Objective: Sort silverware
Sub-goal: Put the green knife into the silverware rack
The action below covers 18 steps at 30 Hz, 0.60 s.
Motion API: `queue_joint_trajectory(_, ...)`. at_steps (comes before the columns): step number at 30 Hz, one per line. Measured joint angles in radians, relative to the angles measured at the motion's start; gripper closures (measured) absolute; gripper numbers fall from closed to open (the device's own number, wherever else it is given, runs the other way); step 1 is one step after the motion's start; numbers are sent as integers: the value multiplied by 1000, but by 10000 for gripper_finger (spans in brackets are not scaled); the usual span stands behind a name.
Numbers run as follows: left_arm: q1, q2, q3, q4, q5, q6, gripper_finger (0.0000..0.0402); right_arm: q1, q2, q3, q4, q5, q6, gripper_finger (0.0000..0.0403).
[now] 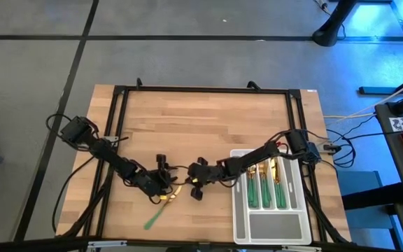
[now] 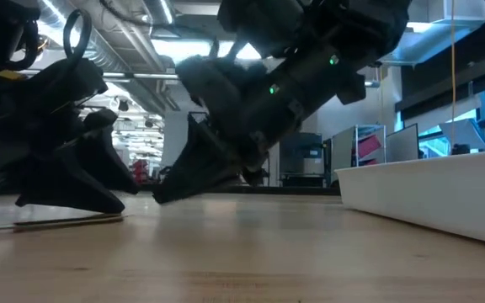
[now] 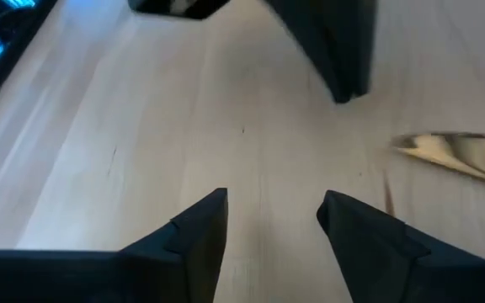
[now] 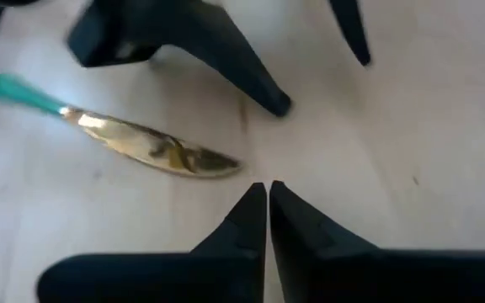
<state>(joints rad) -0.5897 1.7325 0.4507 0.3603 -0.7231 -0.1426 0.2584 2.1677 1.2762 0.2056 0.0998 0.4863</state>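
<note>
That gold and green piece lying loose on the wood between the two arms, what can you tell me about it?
It is a small knife with a shiny gold blade, smooth and reflective like polished metal, and a slim green handle. It lies flat on the bare wooden table, outside the tray, handle toward the table's front edge. Nothing grips it: the left gripper, jaws apart, and the right gripper, jaws shut, sit low beside its blade.

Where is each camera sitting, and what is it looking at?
High view: above the table, looking straight down; both arms, tray show.
Low view: at tabletop height, looking across; both grippers, tray wall.
Left wrist view: on the left arm; open left gripper over bare wood.
Right wrist view: on the right arm; shut right gripper beside the gold knife.
Shared: that knife shows in the high view too.
</note>
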Motion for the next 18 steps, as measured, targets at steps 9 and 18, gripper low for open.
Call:
queue_joint_trajectory(9, -77, -204, 55, -259, 29, -229, 236, 32, -2, 3, 98, -115, -131, 380)
queue_joint_trajectory(18, -290, -390, 267, -759, 2, -675, 300, 84, 155, 214, 191, -122, -306, 399)
